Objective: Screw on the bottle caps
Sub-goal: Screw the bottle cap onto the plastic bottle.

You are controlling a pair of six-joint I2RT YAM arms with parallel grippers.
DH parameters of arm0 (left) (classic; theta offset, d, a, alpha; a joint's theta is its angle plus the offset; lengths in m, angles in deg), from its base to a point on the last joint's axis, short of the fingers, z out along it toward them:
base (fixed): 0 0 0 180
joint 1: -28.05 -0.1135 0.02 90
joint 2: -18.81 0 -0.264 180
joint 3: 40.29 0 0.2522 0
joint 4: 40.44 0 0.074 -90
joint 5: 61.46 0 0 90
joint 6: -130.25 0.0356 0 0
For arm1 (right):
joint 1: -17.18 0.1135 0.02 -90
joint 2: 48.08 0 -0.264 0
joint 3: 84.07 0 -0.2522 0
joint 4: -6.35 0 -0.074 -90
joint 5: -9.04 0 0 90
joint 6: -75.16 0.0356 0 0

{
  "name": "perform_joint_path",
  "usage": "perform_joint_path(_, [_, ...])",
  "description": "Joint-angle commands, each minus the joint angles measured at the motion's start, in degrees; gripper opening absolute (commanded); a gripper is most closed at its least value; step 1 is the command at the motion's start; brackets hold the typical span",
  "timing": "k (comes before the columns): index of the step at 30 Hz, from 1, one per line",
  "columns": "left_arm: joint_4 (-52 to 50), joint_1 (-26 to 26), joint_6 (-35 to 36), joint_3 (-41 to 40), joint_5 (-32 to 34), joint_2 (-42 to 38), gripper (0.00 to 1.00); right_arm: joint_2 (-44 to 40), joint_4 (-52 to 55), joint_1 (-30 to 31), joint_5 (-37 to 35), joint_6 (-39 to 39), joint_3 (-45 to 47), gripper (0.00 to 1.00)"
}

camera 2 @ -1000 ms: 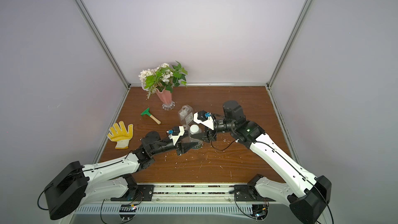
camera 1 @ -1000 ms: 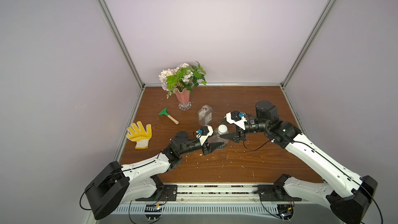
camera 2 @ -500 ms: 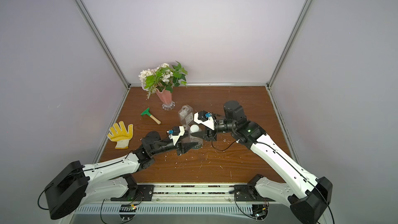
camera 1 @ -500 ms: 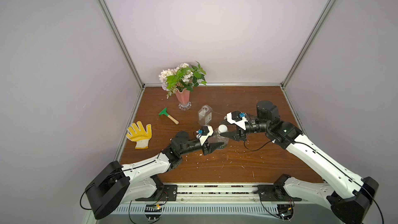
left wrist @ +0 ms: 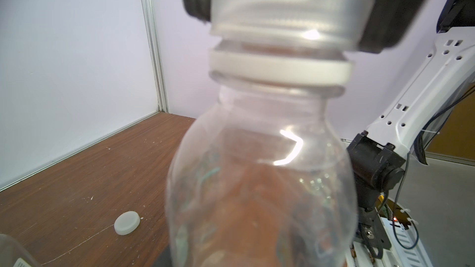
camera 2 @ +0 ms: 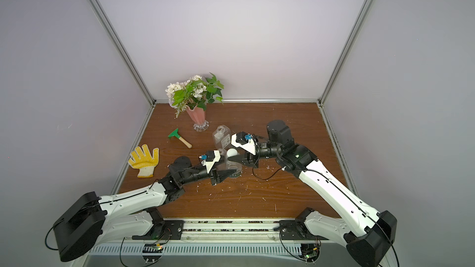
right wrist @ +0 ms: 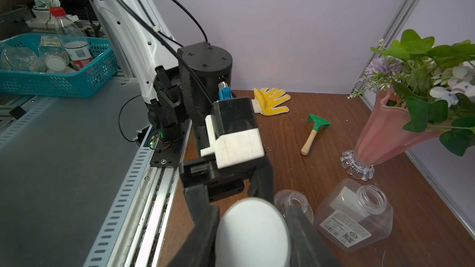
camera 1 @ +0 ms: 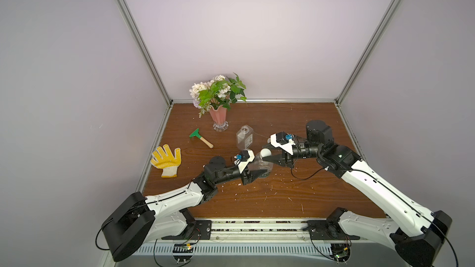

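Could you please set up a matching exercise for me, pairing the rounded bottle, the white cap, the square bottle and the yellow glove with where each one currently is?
Things
1. rounded bottle
2. white cap
3. square bottle
4. yellow glove

Places
A. lying flat near the left edge of the table
B. between the jaws of the right gripper, on a bottle neck
C. uncapped on the table, near the vase
D. held in the jaws of the left gripper

Pairs: 1-D, 2-B, 3-C, 4-A
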Motion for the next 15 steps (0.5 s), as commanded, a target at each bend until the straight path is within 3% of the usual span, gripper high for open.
perform_joint_path(1, [2.52, -0.45, 0.59, 1.15, -0.20, -1.67, 0.56, -0.73, -1.81, 0.25, -0.73, 1.76, 1.14, 0.42])
perform_joint_path(15, [4.43, -0.55, 2.14, 2.06, 8.10, -3.39, 0.55, -2.73, -9.23, 0.76, -14.98, 15.49, 8.88, 0.41])
